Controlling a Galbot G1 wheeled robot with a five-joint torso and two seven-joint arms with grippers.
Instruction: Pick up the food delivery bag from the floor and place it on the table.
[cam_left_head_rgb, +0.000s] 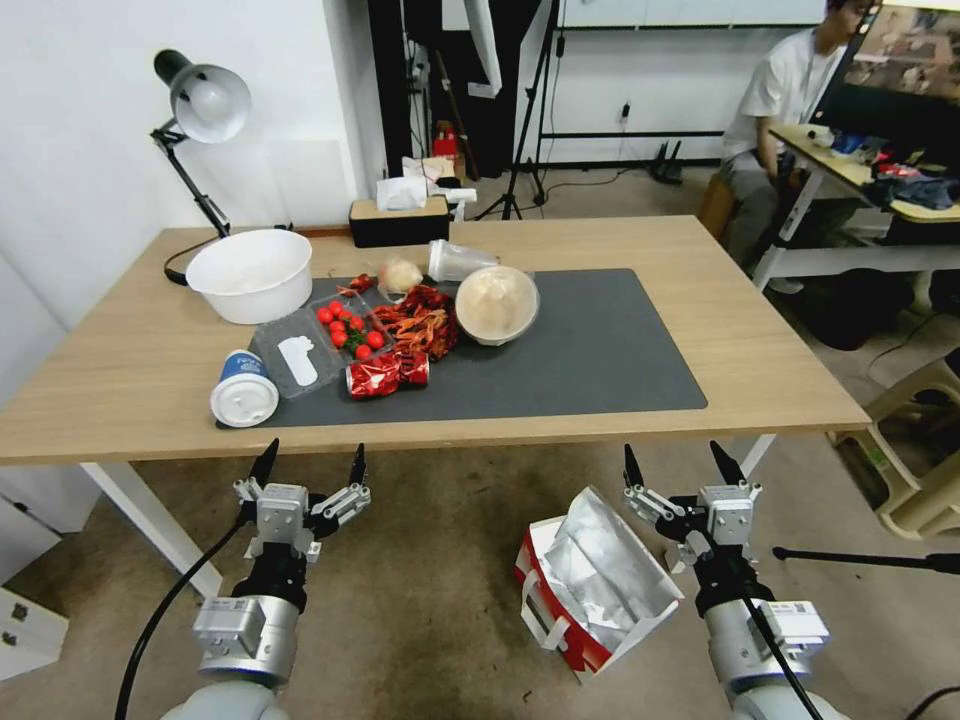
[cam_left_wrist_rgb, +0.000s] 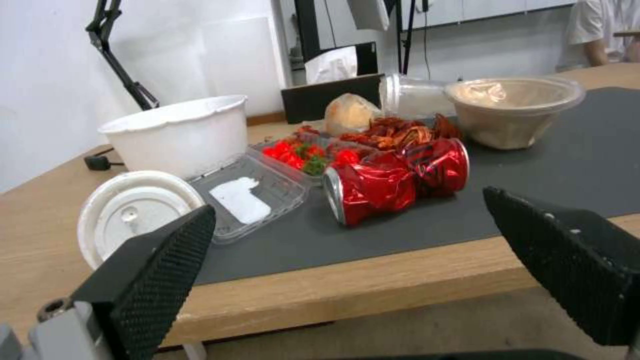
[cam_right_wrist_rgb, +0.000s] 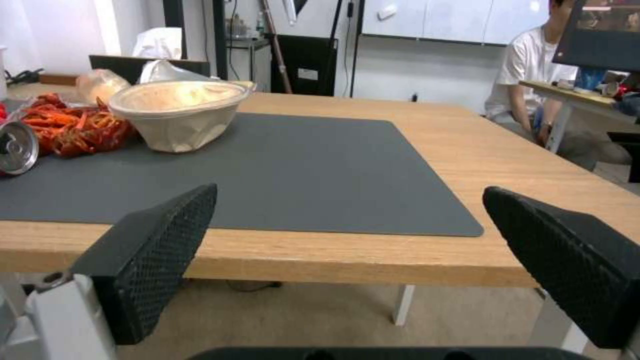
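The large boxy white-and-red paper food delivery bag (cam_left_head_rgb: 595, 585) with silver foil lining lies tilted on the worn grey-brown floor (cam_left_head_rgb: 420, 600) at lower centre-right of the head view, below the near edge of the wide light-wood table (cam_left_head_rgb: 780, 340). The right gripper (cam_left_head_rgb: 682, 466) hovers just beside the bag's upper right, fingers spread wide and empty. The left gripper (cam_left_head_rgb: 310, 465) hangs at lower left, equally wide and empty.

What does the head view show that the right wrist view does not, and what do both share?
Head view alone: the food delivery bag on the floor, beside the open right gripper; the open left gripper; the white bowl; the cherry tomatoes.
Right wrist view alone: the right gripper's two black finger pads up close.
Both: the table, its dark grey mat and the lidded bowl.
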